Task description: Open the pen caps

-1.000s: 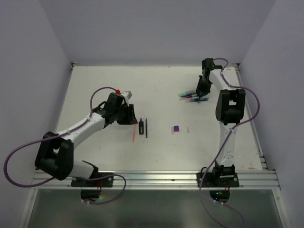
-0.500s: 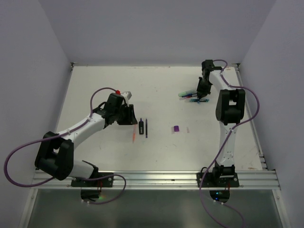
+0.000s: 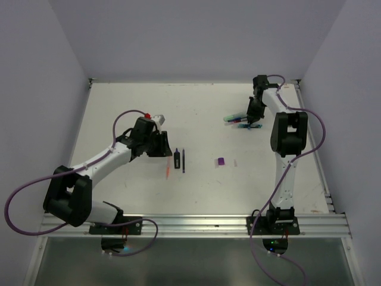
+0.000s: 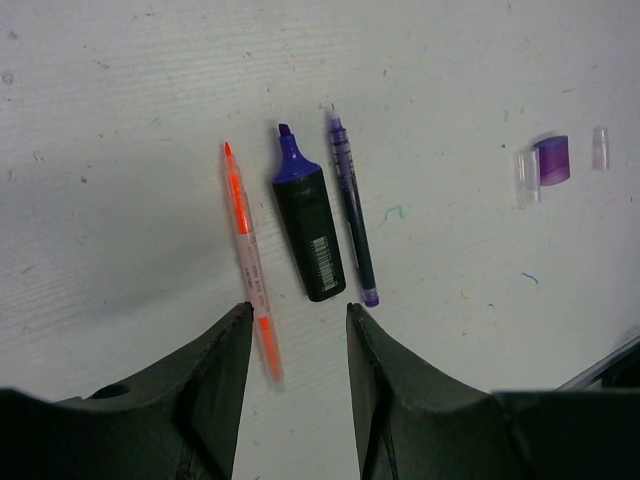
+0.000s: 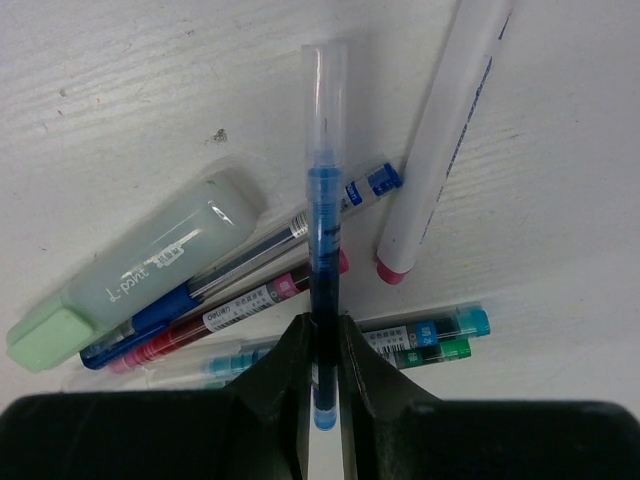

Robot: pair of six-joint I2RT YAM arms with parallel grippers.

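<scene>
Right hand [image 5: 322, 352] is clamped on the blue pen [image 5: 323, 230], whose clear cap [image 5: 325, 95] projects ahead of the fingertips. Left hand [image 4: 298, 325] stands open, with the loose caps [image 4: 551, 160] ahead and rightward.

blue pen [image 5: 323, 215], purple cap [image 4: 552, 160], orange pen [image 4: 246, 255], green highlighter [image 5: 140, 265]

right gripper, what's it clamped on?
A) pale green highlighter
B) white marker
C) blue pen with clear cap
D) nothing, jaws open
C: the right wrist view shows the right gripper shut on the blue pen, with its clear cap on.
</scene>
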